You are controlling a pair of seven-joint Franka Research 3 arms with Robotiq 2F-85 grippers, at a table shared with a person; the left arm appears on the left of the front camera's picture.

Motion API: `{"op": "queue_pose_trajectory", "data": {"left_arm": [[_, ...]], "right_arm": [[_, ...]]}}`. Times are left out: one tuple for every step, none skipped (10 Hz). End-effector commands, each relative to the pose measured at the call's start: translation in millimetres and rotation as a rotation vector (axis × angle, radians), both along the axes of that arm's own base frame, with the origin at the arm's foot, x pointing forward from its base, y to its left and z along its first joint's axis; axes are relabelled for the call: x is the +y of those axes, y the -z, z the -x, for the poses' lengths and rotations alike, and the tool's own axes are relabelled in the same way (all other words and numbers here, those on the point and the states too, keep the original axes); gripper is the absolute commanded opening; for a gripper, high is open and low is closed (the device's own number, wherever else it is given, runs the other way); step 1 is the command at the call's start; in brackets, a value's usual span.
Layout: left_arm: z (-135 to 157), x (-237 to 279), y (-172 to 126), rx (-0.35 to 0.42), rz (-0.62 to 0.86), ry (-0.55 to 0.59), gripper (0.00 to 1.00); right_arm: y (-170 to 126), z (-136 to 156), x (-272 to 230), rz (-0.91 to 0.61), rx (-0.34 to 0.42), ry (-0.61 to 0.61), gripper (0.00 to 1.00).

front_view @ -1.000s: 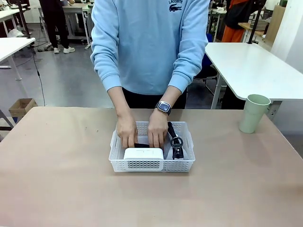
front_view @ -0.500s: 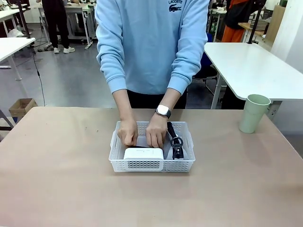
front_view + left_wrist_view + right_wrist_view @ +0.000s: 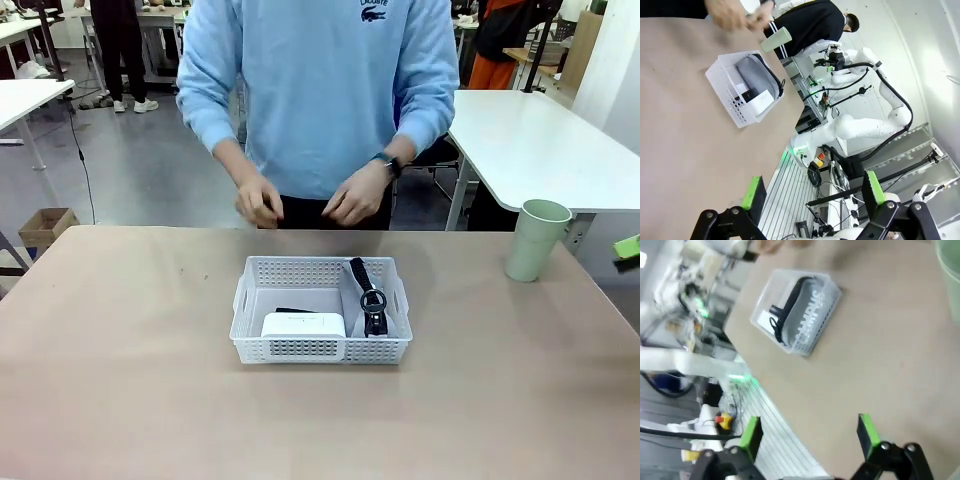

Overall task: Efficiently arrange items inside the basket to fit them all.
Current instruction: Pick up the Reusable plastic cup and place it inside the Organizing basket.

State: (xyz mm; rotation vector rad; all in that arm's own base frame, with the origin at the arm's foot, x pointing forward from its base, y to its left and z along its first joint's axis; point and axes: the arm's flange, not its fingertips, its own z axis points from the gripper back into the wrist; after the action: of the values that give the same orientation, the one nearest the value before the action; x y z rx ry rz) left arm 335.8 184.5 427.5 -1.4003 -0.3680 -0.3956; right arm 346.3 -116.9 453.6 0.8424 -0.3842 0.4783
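Both of the person's hands, the right hand (image 3: 258, 203) and the left hand (image 3: 352, 203), have lifted out of the white basket (image 3: 320, 264) and now hang loosely curled above the far table edge. Inside remain the white box (image 3: 303, 325), the black stapler (image 3: 296, 310) behind it and the grey zip pouch (image 3: 358, 285) set on edge. The pale green cup (image 3: 538, 240) stands well apart, so the packing is judged unfinished; the left gripper (image 3: 812, 190) and right gripper (image 3: 809, 432) hover high, jaws wide apart and empty.
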Motion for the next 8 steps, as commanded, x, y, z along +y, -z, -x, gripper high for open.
{"op": "queue_pose_trajectory", "data": {"left_arm": [[3.1, 1.1, -2.0, 0.003, -0.010, 0.001, 1.00], [3.1, 1.1, -2.0, 0.003, -0.010, 0.001, 1.00], [3.1, 1.1, -2.0, 0.003, -0.010, 0.001, 1.00], [3.1, 1.1, -2.0, 0.003, -0.010, 0.001, 1.00], [3.1, 1.1, -2.0, 0.003, -0.010, 0.001, 1.00], [3.1, 1.1, -2.0, 0.003, -0.010, 0.001, 1.00], [3.1, 1.1, -2.0, 0.003, -0.010, 0.001, 1.00], [3.1, 1.1, -2.0, 0.003, -0.010, 0.001, 1.00]], "right_arm": [[18.8, -6.9, -23.6, -0.155, -0.430, -0.230, 1.00], [16.2, -2.8, -25.4, -0.157, -0.492, -0.284, 1.00], [11.6, -0.2, -29.4, -0.157, -0.562, -0.255, 1.00], [9.5, 1.3, -35.8, -0.189, -0.647, -0.172, 1.00], [11.2, -1.3, -44.2, -0.194, -0.644, 0.053, 1.00], [2.0, 0.5, -32.5, -0.085, -0.554, -0.185, 1.00], [2.0, 0.5, -32.5, -0.085, -0.554, -0.185, 1.00], [1.0, 3.7, -44.9, -0.138, -0.611, -0.080, 1.00]]}}
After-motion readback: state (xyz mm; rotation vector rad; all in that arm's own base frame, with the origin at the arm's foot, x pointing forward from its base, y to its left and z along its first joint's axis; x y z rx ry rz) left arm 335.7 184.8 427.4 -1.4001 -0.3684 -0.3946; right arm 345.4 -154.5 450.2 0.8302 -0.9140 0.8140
